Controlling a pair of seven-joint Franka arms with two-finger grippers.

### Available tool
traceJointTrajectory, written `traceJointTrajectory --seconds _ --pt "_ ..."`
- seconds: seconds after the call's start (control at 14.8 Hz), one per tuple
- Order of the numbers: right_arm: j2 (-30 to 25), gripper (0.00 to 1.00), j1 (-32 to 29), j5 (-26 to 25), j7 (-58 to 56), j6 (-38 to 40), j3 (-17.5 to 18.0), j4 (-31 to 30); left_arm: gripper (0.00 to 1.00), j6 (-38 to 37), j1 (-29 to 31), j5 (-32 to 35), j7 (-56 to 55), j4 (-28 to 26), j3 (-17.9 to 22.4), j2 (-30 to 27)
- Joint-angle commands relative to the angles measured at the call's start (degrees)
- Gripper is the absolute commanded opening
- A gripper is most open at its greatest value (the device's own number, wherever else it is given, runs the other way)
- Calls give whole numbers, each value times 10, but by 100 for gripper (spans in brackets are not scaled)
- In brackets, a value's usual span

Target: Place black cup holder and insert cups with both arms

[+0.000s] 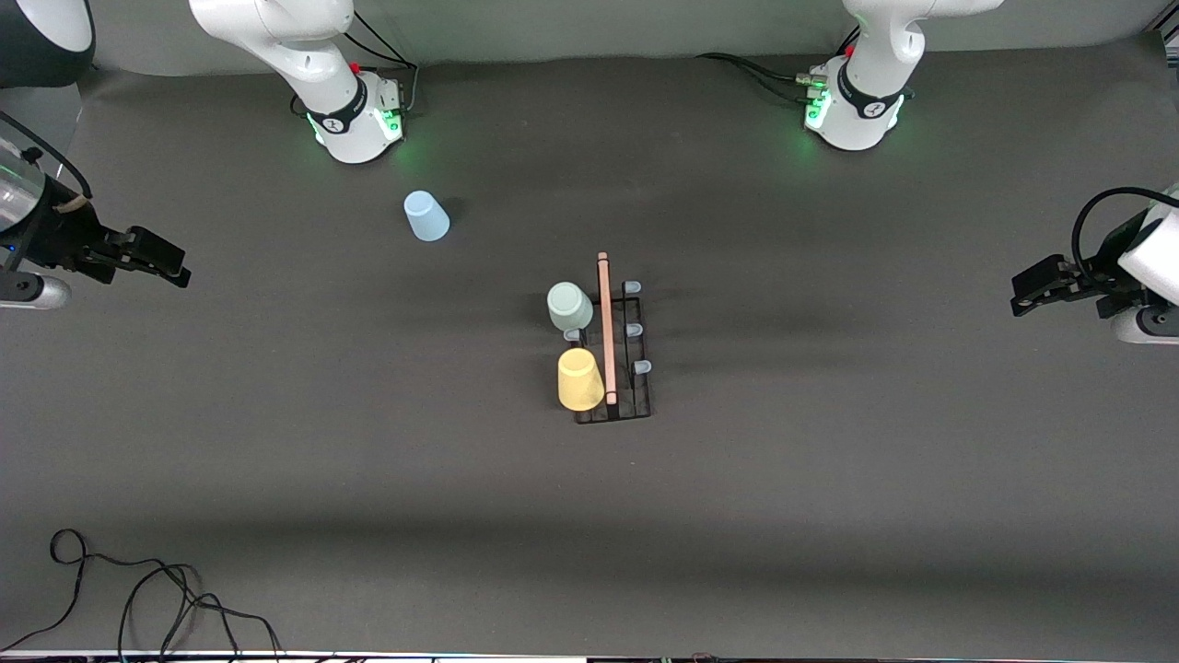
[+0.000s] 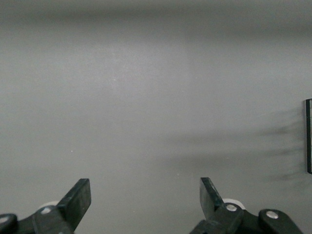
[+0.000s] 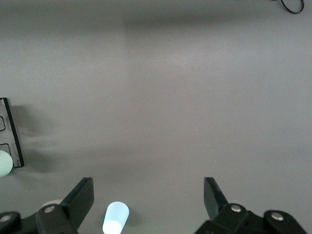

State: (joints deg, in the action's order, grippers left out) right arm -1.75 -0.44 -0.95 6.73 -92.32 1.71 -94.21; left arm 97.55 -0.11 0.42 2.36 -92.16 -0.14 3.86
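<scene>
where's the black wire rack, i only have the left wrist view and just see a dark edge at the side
Observer: The black wire cup holder with the wooden rod handle stands mid-table.
Operator: any cups on it
Observer: Two, on the side toward the right arm's end: the pale grey-green plastic cup and, nearer the front camera, the yellow plastic cup.
Operator: and the third
Observer: The light blue plastic cup is on the table near the right arm's base.
Operator: right gripper
Observer: The right gripper is open and holds nothing.
</scene>
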Motion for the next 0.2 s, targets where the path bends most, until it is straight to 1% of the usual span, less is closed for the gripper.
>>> traceJointTrajectory --seconds 0.0,0.14 --pt "-6 100 -8 -5 -1 -4 5 1 99 -9 -2 9 5 15 1 4" --pt "-5 100 -9 -5 -1 -4 6 3 99 -6 -2 9 6 15 1 4"
